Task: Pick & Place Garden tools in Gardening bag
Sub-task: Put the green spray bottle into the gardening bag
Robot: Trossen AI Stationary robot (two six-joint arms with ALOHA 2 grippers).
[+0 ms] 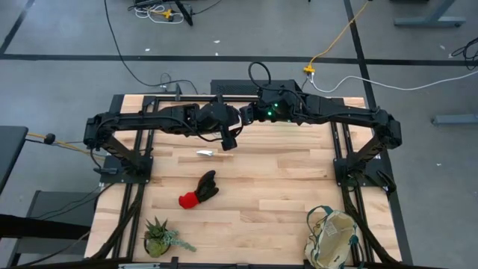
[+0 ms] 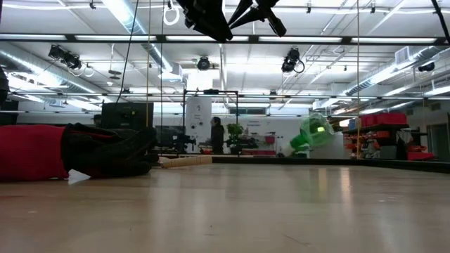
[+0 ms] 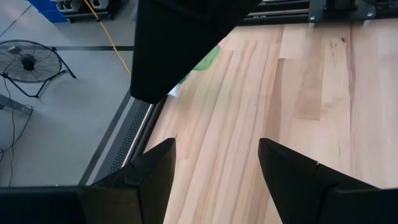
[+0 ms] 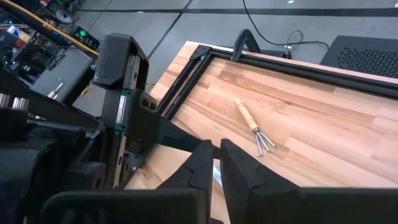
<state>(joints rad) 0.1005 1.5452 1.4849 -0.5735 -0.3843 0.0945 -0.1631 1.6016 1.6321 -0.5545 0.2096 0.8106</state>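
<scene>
We see the small wooden-handled metal rake (image 4: 254, 127) lying flat on the pale wood-plank table (image 1: 284, 187) near its back rail. The red-and-black glove pair (image 1: 199, 190) lies mid-table, well apart from the beige canvas bag with dark green trim (image 1: 332, 239), which sits at the front right corner. Above the back of the table, our left gripper (image 3: 214, 180) hangs released, fingers spread, while our right gripper (image 4: 216, 168) is nearly clenched, grasping nothing we can make out. A spiky green potted plant (image 1: 157, 237) stands front left.
</scene>
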